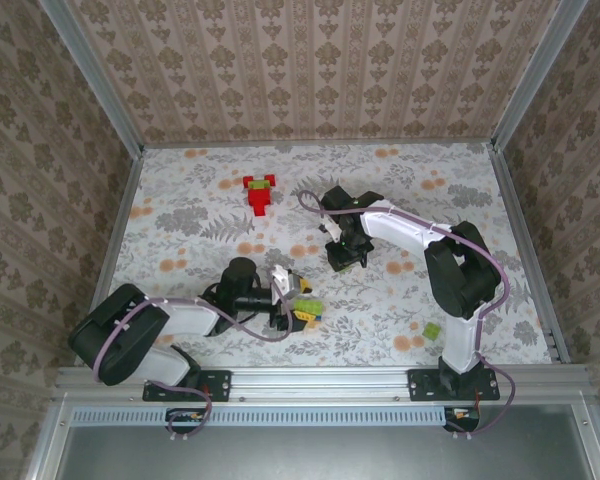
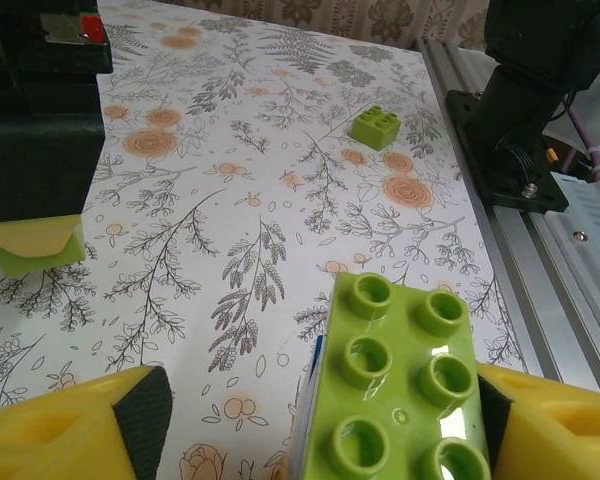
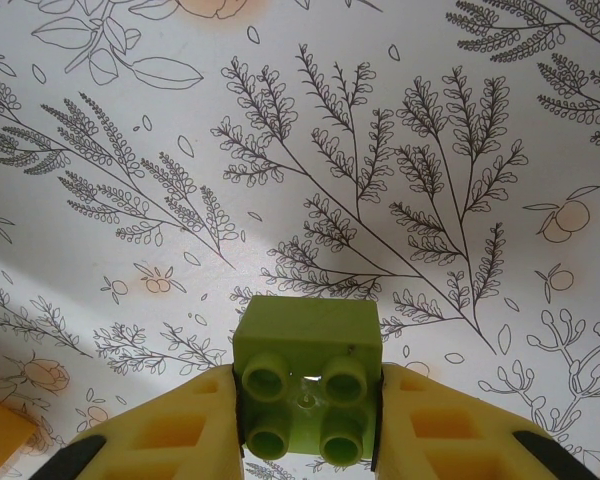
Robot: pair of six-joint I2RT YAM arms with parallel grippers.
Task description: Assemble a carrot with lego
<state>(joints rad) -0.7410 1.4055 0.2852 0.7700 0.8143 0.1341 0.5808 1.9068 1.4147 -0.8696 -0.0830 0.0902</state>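
Oblong green brick (image 2: 400,400): studs up, near left of the table (image 1: 180,210), between the left gripper's fingers.
Left gripper (image 2: 315,430): jaws released; one finger touches the brick, the other stands apart.
Right gripper (image 3: 308,420): clenched on a square green brick (image 3: 308,360), mid-table.
Red bricks (image 1: 261,192): far middle, a green bit on them.
Loose green brick (image 1: 432,330): near right, beside the right arm's base.

Bright even light, soft shadows (slight glare)
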